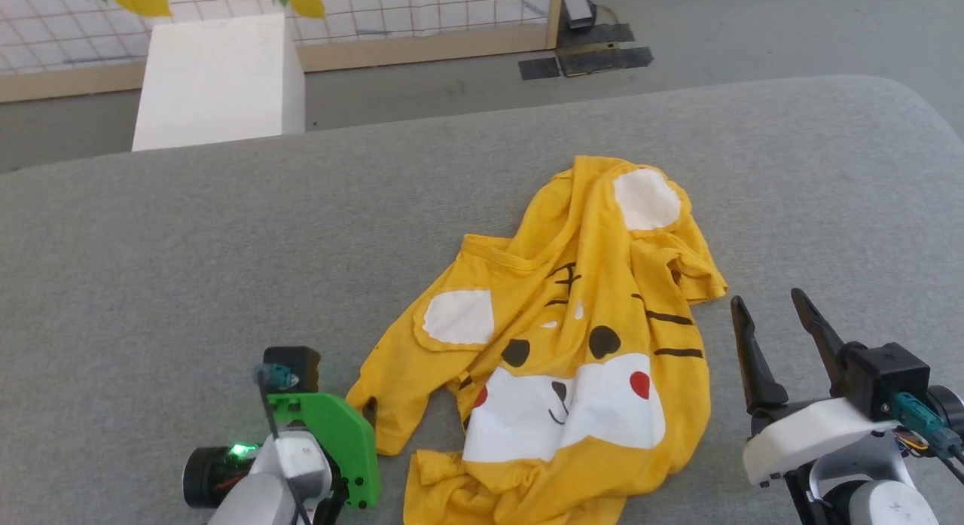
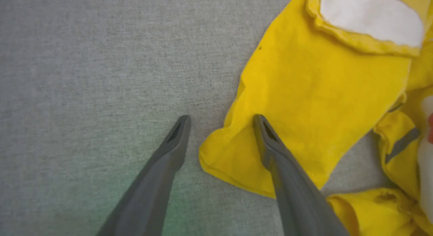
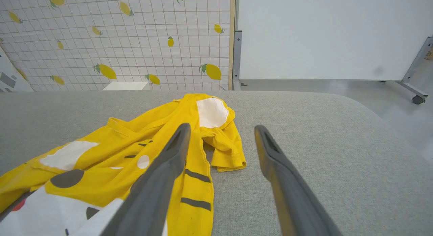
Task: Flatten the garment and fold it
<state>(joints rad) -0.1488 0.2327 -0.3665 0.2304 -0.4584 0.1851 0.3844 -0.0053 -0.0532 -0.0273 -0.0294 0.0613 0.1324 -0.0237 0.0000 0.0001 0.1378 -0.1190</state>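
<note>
Garment (image 1: 572,322) crumpled mid-bench (image 1: 188,246), bare margin all round. Left wrist view: left gripper (image 2: 221,118) spread astride sleeve hem (image 2: 220,165), nothing held. Right gripper (image 1: 767,299) spread, empty, beside garment.

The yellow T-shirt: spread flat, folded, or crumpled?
Crumpled. The T-shirt lies bunched on the grey surface, its body twisted, with ridges running across it and its lower edge rumpled; no neat fold shows.

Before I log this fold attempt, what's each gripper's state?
Left gripper: open, at the edge of the T-shirt, holding nothing.
Right gripper: open, empty.
</note>
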